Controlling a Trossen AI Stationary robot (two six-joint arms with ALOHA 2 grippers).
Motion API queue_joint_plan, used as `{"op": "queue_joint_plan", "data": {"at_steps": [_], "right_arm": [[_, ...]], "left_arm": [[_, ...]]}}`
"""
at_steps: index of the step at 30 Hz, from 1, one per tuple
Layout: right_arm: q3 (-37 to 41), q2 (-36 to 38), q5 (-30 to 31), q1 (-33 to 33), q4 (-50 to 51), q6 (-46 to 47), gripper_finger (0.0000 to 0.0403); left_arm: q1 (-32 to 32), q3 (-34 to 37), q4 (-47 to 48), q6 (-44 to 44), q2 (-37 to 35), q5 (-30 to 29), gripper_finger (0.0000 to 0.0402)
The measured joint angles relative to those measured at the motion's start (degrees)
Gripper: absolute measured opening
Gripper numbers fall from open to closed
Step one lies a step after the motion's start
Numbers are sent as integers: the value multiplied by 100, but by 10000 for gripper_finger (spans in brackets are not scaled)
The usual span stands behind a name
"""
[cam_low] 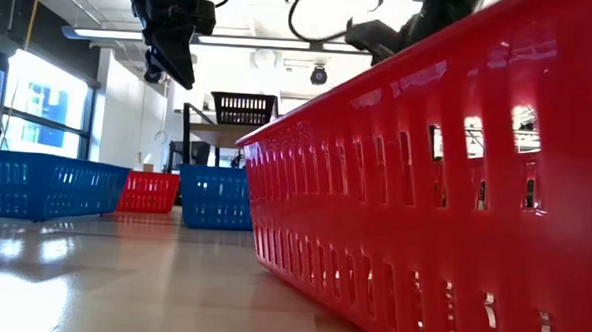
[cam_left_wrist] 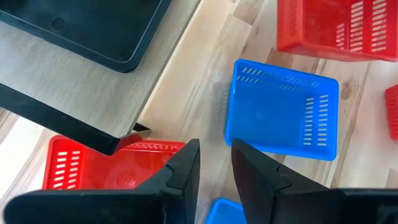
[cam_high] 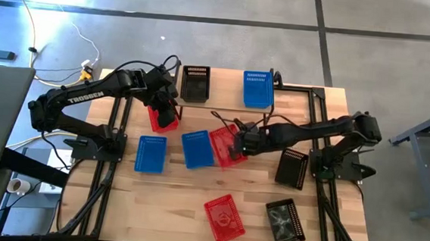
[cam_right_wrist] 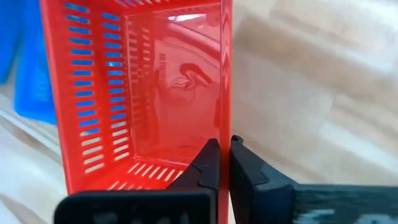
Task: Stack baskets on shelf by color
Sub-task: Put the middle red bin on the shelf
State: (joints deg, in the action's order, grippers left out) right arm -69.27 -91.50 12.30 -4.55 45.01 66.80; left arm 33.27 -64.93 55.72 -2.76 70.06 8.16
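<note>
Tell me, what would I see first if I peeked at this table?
Probably the colourful baskets scattered over the wooden table. In the middle, the right gripper is pinched shut on the wall of a red basket that tilts up beside a blue basket. At the back, the shelf already holds a black basket and another blue one.

White "TROSSEN" lettering runs along the left arm (cam_high: pixel 88 96).

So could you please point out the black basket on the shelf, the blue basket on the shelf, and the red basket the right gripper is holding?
black basket on the shelf (cam_high: pixel 196 82): high view, on its floor.
blue basket on the shelf (cam_high: pixel 256 89): high view, on its floor.
red basket in the right gripper (cam_right_wrist: pixel 161 93): right wrist view, on its inner floor.
</note>
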Motion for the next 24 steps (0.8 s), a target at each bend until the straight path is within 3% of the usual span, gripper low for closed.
{"op": "queue_joint_plan", "data": {"at_steps": [10,24], "right_arm": [[-1192,0,707,445,897,-979,0],[-1706,219,734,1385,993,-2579,0]], "left_arm": [[-2,0,0,0,0,0,85],[1,0,-2,-5,0,0,85]]}}
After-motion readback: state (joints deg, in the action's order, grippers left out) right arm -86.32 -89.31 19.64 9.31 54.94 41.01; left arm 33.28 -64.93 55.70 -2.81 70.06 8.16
